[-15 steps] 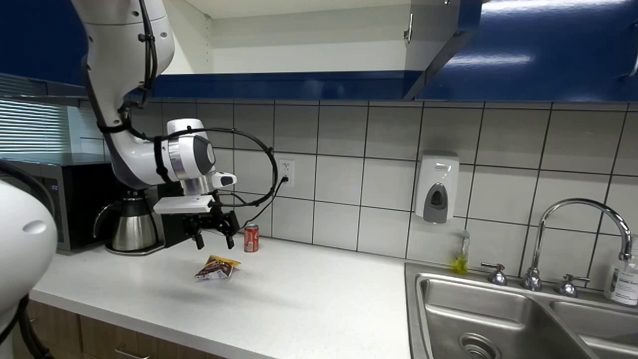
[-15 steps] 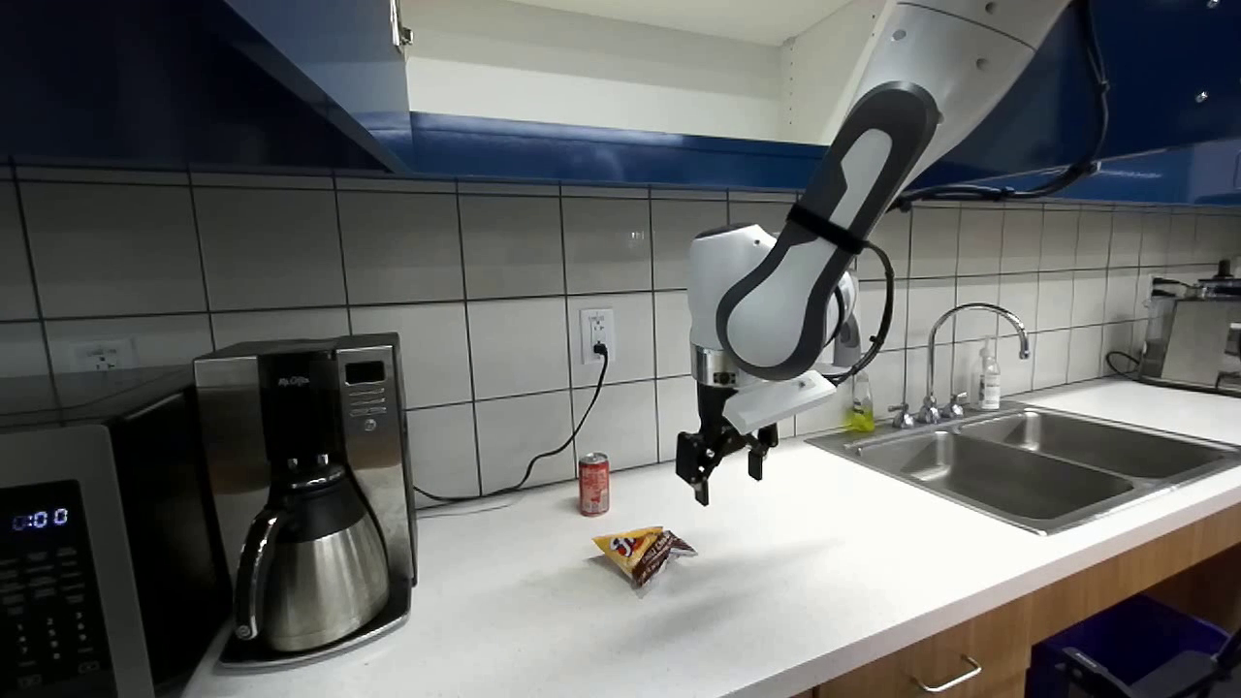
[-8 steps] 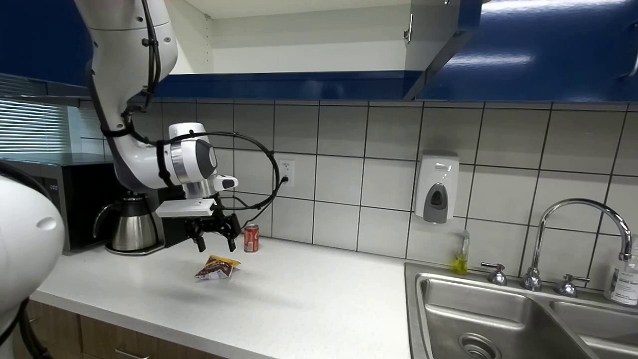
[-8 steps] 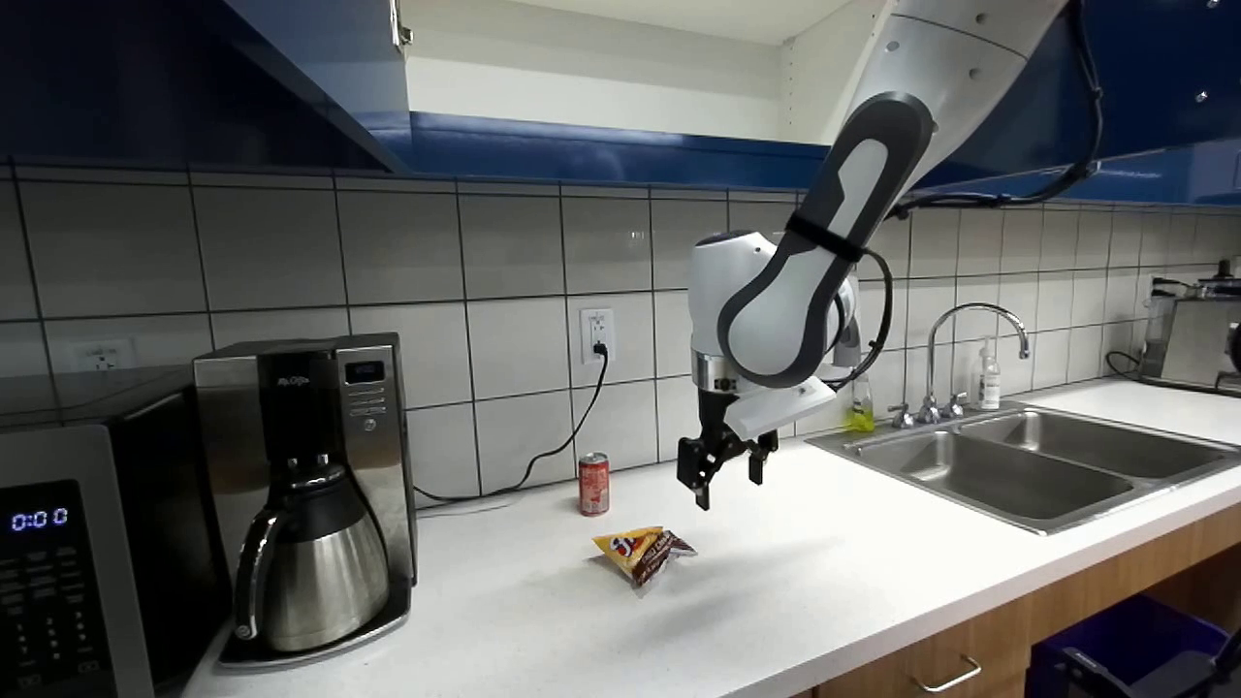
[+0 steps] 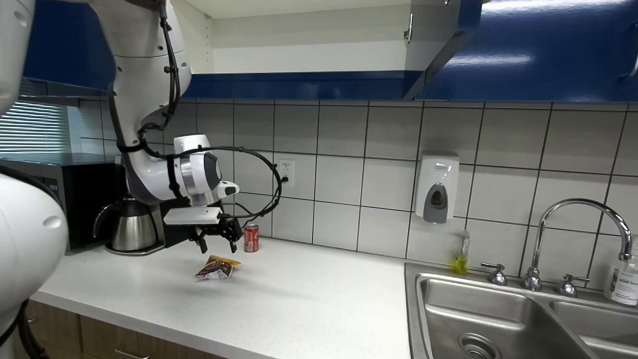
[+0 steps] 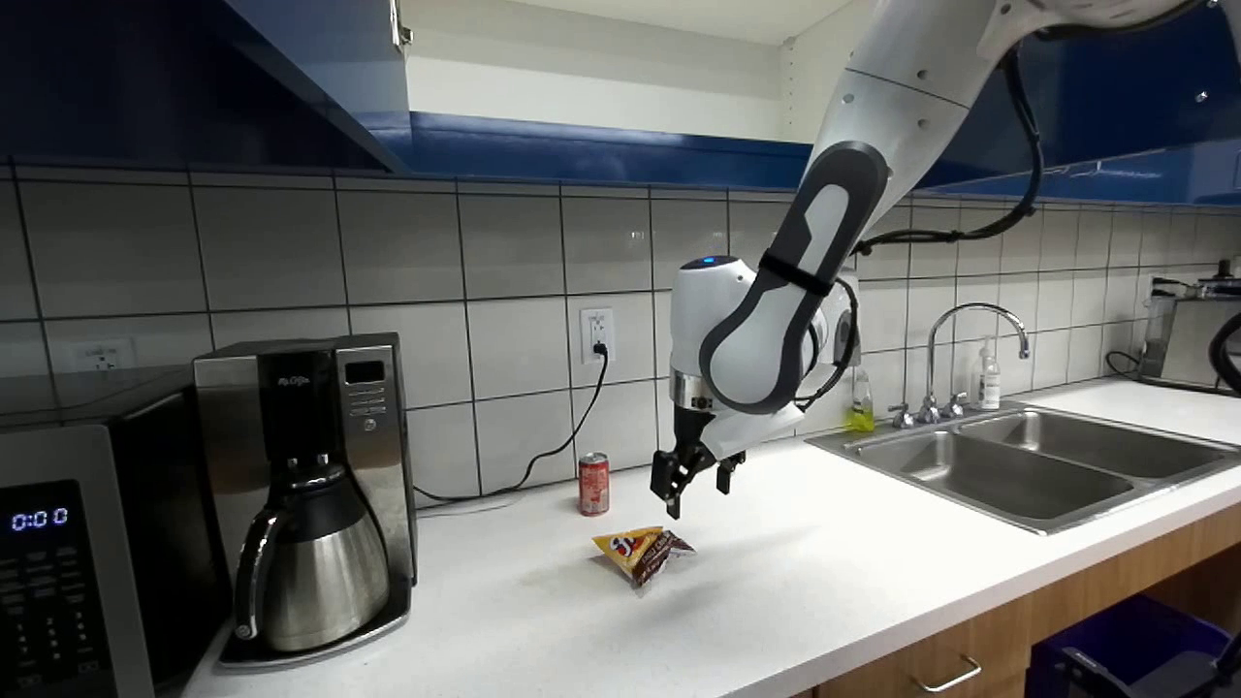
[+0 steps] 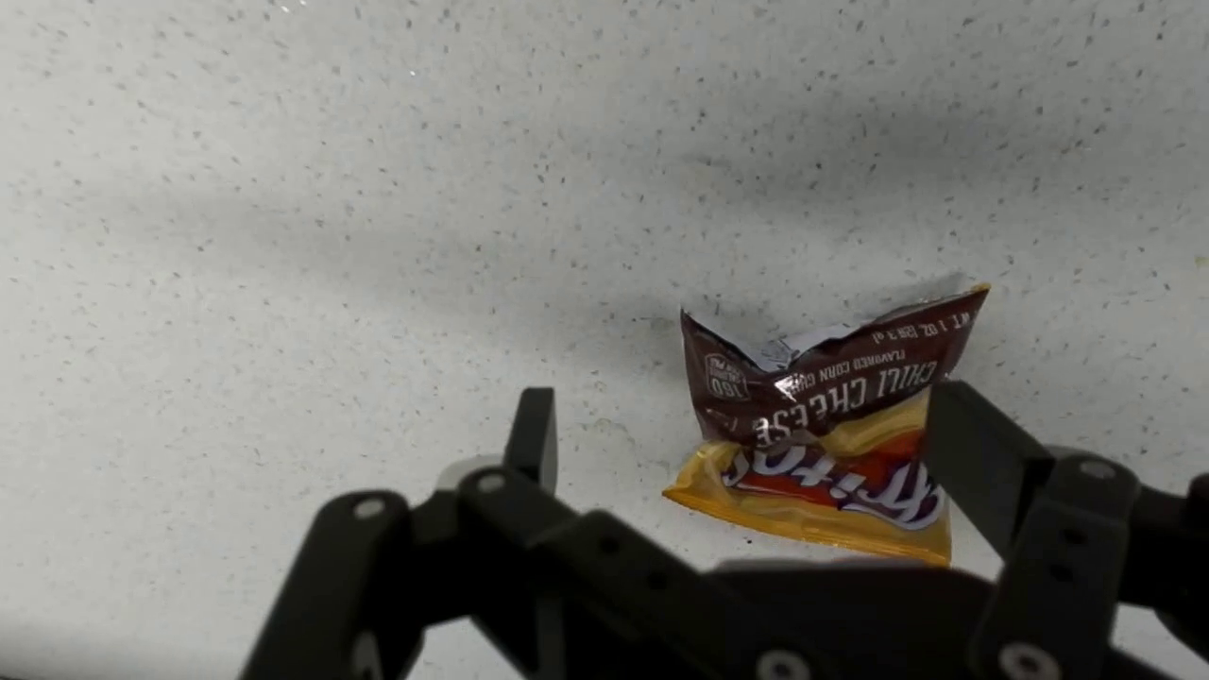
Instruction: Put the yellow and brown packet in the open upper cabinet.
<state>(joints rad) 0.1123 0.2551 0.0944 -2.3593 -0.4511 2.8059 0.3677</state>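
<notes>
Yellow and brown packet, labeled "Fritos Chili Cheese," lies on speckled white counter. Gripper above counter, fingers apart. Microwave display reads 0:00. Open upper cabinet above tiled wall.

Panda arm: is showing wht, gry trim
Cable: is looping, blk
Gripper: is showing blk w/ slvr screws

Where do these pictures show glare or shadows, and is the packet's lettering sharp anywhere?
In an exterior view, white glare streaks the glossy blue door; in both exterior views, soft-edged shadows lie on the counter; in the wrist view, the packet is crisp enough to read "CHILI CHEESE", though upside down, while the hand looks nearly black.
</notes>
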